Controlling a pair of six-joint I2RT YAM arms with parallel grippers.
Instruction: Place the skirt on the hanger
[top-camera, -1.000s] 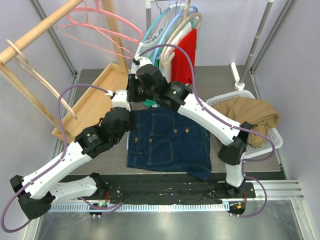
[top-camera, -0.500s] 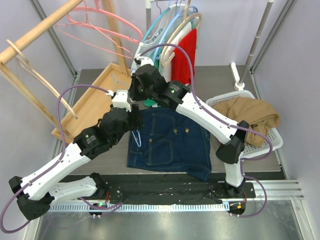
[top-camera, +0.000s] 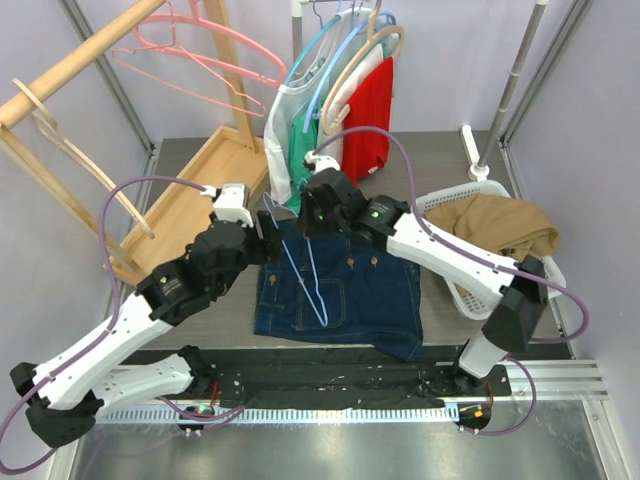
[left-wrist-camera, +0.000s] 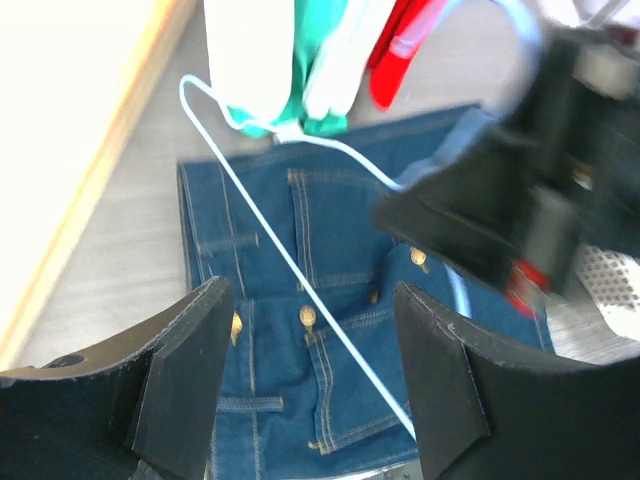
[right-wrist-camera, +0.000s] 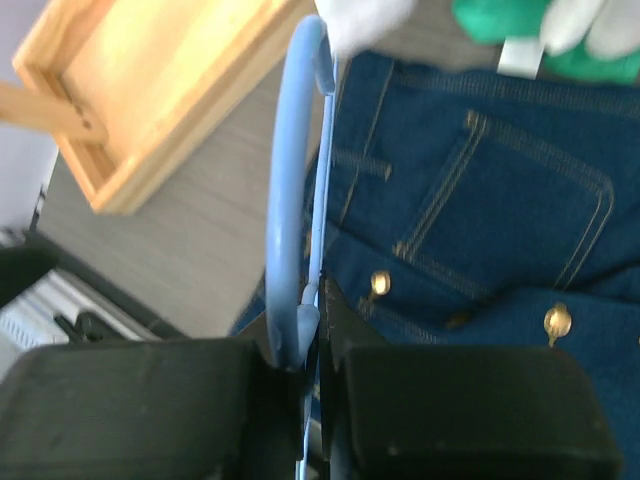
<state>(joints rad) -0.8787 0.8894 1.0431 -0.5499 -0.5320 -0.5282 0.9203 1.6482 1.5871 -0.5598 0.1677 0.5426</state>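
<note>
From above, the denim skirt (top-camera: 350, 295) lies flat on the table (top-camera: 430, 165) before both arms. The right gripper (top-camera: 312, 215) is pinched on a light-blue wire hanger (top-camera: 288, 245) that slants over the skirt's left side. The left wrist camera shows the left gripper (left-wrist-camera: 312, 390) spread wide and empty above the skirt. In the right wrist camera, a white label (right-wrist-camera: 520, 57) on a green garment (right-wrist-camera: 490, 20) is too blurred to read.

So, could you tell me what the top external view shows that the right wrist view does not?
Only the top external view shows the white basket holding a tan garment. Only the right wrist view shows close up the right gripper shut on the blue hanger. Both show the denim skirt and the wooden tray.
</note>
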